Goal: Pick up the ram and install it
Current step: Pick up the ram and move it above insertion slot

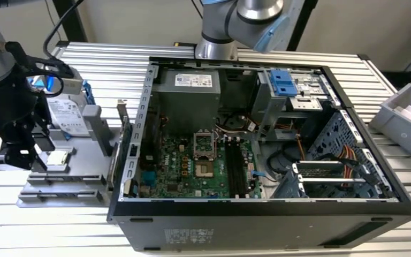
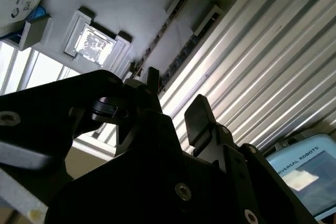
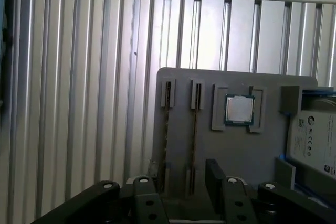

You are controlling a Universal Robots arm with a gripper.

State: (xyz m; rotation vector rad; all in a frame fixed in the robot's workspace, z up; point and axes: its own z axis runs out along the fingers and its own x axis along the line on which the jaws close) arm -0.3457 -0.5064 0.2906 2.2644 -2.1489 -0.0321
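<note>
ram [image 3: 195, 129] stands on edge in a slot of the gray holder tray [image 3: 236, 153], on the ribbed metal table [image 3: 79, 87], to the exterior view's left of the open PC case [image 1: 263, 214]; gripper [image 3: 178, 179] just over the tray, jaws apart, holding nothing; CPU chip [image 3: 239, 109] and hard drive [image 3: 315, 140] sit beside the ram on the same tray; motherboard [image 1: 184, 160] with long black slots [image 1: 235, 168] lies well apart inside the case

only print around: the hard drive label [image 3: 315, 140] off to one side of the fingers [image 3: 214, 179], a lettered blue screen [image 2: 307, 174] back behind them, and a power supply sticker [image 1: 193, 80] well away.
</note>
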